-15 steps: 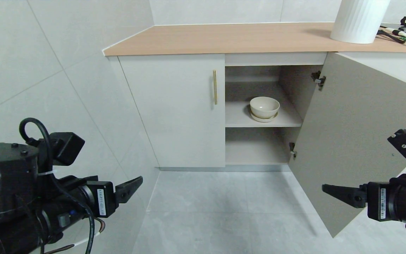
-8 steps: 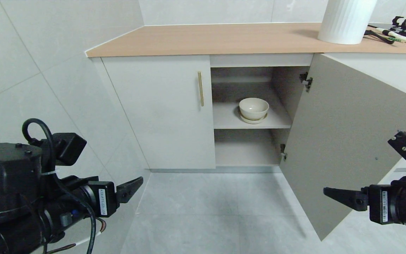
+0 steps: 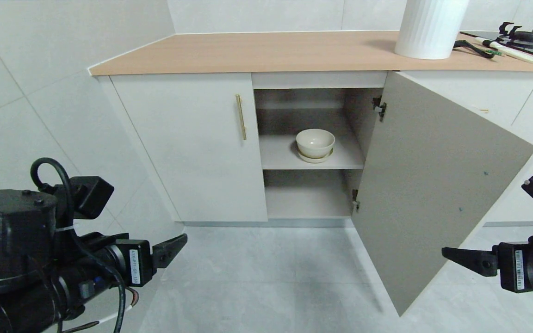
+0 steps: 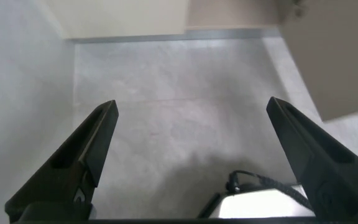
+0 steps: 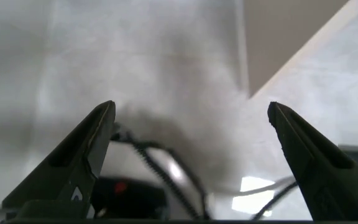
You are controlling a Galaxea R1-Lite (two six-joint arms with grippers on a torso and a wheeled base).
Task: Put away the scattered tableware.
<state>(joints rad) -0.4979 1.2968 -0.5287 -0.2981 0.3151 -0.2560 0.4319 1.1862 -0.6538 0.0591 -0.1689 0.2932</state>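
Note:
A cream bowl (image 3: 315,142) rests on a small plate (image 3: 313,158) on the middle shelf of the open cabinet (image 3: 306,152). Low at the left, well short of the cabinet, my left gripper (image 3: 174,245) hangs over the floor, open and empty; its fingers (image 4: 86,155) stand wide apart. My right gripper (image 3: 461,259) hangs low at the right, in front of the open cabinet door (image 3: 428,180). It too is open, with nothing between its fingers (image 5: 303,155).
The left cabinet door with a brass handle (image 3: 240,116) is shut. On the wooden countertop (image 3: 257,48) stand a white ribbed container (image 3: 430,27) and some utensils (image 3: 502,44) at the far right. Grey tiled floor (image 3: 266,273) lies before the cabinet; a tiled wall rises at the left.
The whole head view has shifted, so the cabinet now sits further left in the picture. The open door appears swung as wide as before. Both grippers stay open and empty.

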